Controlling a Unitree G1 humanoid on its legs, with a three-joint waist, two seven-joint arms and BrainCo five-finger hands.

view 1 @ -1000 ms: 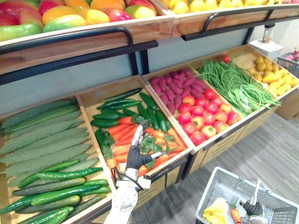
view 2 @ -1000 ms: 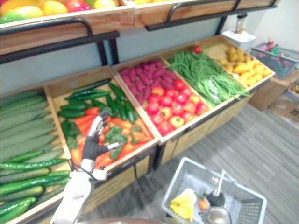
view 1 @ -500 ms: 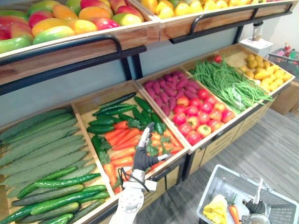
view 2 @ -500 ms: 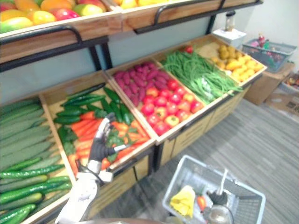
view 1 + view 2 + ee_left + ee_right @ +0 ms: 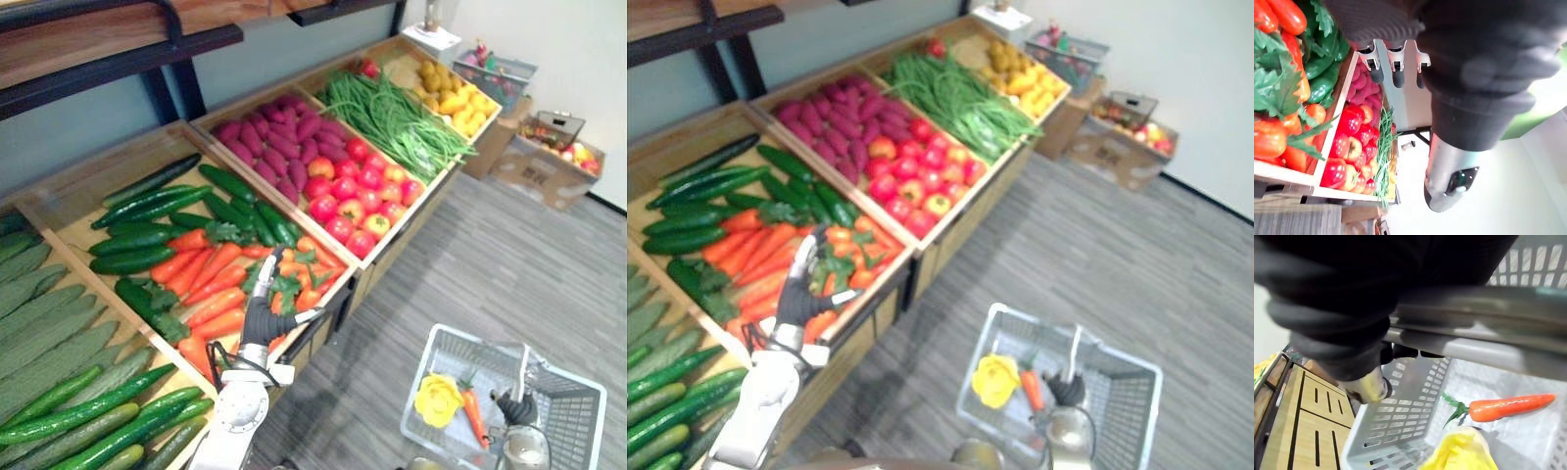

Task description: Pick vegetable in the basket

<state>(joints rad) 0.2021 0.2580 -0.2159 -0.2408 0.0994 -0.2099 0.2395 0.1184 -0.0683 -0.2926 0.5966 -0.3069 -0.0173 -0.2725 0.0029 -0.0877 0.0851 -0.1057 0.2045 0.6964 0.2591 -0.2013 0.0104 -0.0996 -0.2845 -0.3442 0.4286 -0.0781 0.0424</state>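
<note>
My left hand (image 5: 263, 315) hovers over the front of the carrot crate (image 5: 211, 284), fingers (image 5: 1396, 74) straight and nothing in it. Orange carrots (image 5: 1271, 137) with green leafy tops lie just below it. My right hand (image 5: 516, 407) is curled round the handle (image 5: 1474, 343) of a grey plastic basket (image 5: 437, 342) low at the right. In the basket lie one carrot (image 5: 1508, 406) and a yellow vegetable (image 5: 437, 399).
Crates run along the stall: long cucumbers (image 5: 59, 392) at the left, dark cucumbers (image 5: 147, 211), purple sweet potatoes (image 5: 274, 137), red tomatoes (image 5: 355, 196), green beans (image 5: 392, 117) and yellow produce (image 5: 453, 96). A cardboard box (image 5: 544, 162) stands on the grey floor (image 5: 490, 255).
The whole picture has shifted: the camera has turned down and to the right. My left hand stays open over the carrots, and my right hand keeps hold of the basket handle.
</note>
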